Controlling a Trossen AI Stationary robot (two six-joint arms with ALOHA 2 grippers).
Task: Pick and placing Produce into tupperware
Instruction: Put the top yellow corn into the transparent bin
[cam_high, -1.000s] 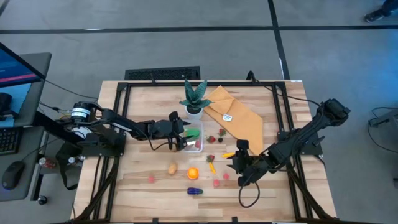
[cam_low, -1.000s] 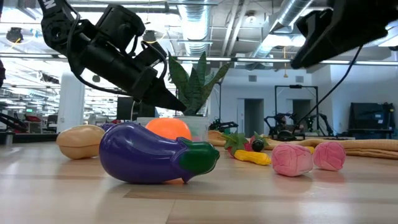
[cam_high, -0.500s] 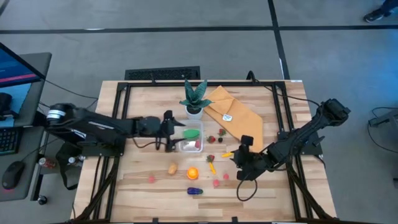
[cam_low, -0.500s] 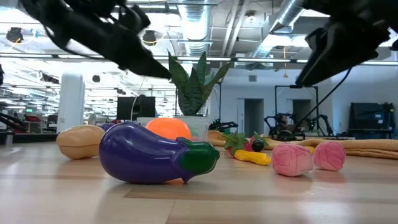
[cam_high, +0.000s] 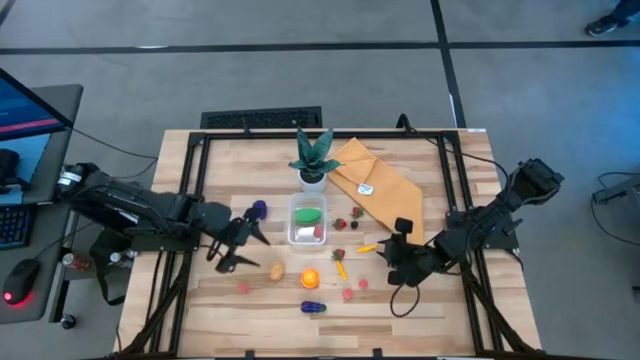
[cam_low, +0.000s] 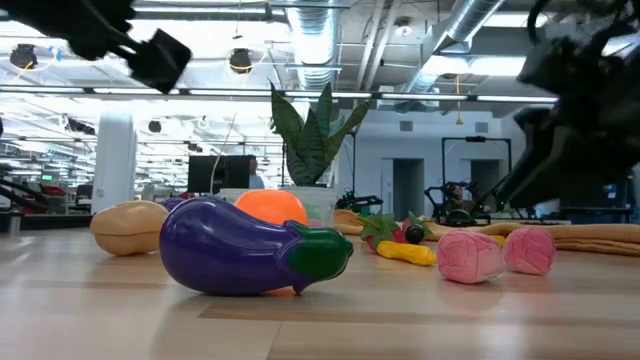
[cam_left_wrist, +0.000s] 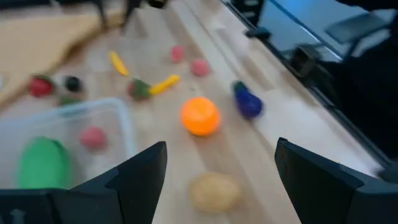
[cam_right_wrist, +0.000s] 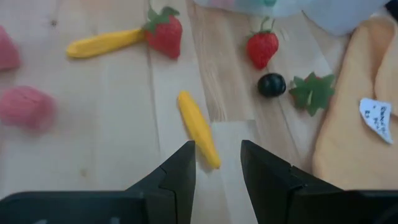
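The clear tupperware (cam_high: 307, 222) stands in the table's middle with a green piece (cam_high: 309, 213) and a pink-red piece (cam_high: 318, 232) inside; it also shows in the left wrist view (cam_left_wrist: 121, 115). Produce lies around it: an orange (cam_high: 310, 279), a tan potato (cam_high: 277, 270), a purple eggplant (cam_high: 312, 307), pink pieces (cam_high: 348, 294), a yellow piece (cam_high: 368, 247) and a purple piece (cam_high: 259, 210). My left gripper (cam_high: 243, 250) is open and empty, left of the tupperware. My right gripper (cam_right_wrist: 217, 180) is open above the table, with the yellow piece (cam_right_wrist: 198, 127) just ahead of its fingers.
A green-leafed plant in a white pot (cam_high: 313, 165) and a mustard-yellow cloth (cam_high: 380, 190) lie behind the tupperware. Strawberries (cam_right_wrist: 262, 48), a dark berry (cam_right_wrist: 272, 84) and a green leaf piece (cam_right_wrist: 313, 92) lie between the cloth and the tupperware.
My left gripper has drawn back from over the tupperware toward the table's left and near edges. The tupperware now shows whole from above, with the purple piece at its left. My right gripper has come down closer to the table.
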